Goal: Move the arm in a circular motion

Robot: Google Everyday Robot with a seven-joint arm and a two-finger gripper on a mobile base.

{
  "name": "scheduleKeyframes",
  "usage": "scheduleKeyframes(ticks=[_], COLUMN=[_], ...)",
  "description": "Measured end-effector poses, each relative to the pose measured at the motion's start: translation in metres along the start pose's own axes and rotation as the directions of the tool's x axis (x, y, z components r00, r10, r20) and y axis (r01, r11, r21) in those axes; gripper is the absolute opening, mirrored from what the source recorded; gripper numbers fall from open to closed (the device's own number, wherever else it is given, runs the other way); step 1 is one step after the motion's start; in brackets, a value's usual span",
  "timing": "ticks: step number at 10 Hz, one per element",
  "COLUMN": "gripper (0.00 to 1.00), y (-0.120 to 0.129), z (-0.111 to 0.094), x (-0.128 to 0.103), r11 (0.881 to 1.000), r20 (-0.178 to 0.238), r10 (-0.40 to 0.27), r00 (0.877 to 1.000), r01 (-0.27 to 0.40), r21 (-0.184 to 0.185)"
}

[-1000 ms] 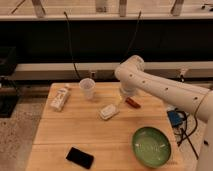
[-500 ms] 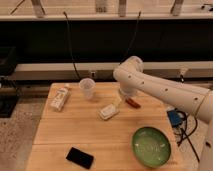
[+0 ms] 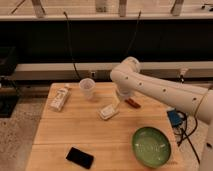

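Note:
The big white arm (image 3: pixel 165 92) of thick rounded tubes with small dark dots reaches in from the right over the wooden table (image 3: pixel 55 135). Its bulbous elbow (image 3: pixel 126 74) is above the table's back middle. The gripper (image 3: pixel 118 102) hangs down from the elbow, just above and behind a small white packet (image 3: pixel 108 112) that lies on the table. A red-brown item (image 3: pixel 133 103) lies just to the right of the gripper.
A clear plastic cup (image 3: pixel 87 89) stands at the back. A white bottle (image 3: pixel 59 98) lies at the left. A green plate (image 3: pixel 152 146) sits at the front right and a black phone (image 3: pixel 80 157) at the front. Cables hang behind, and a blue object (image 3: pixel 175 119) sits off the table's right edge.
The elbow has drifted slightly to the left. The items on the table have not moved.

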Motion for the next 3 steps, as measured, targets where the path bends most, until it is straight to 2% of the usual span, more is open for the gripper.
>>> scheduleKeyframes(ticks=[3], gripper=[0.80], y=[-0.0027], z=[-0.0001], x=[-0.0058], r11=[0.999], r20=[0.000], r10=[-0.042], r00=[0.999], r01=[0.042], r21=[0.000])
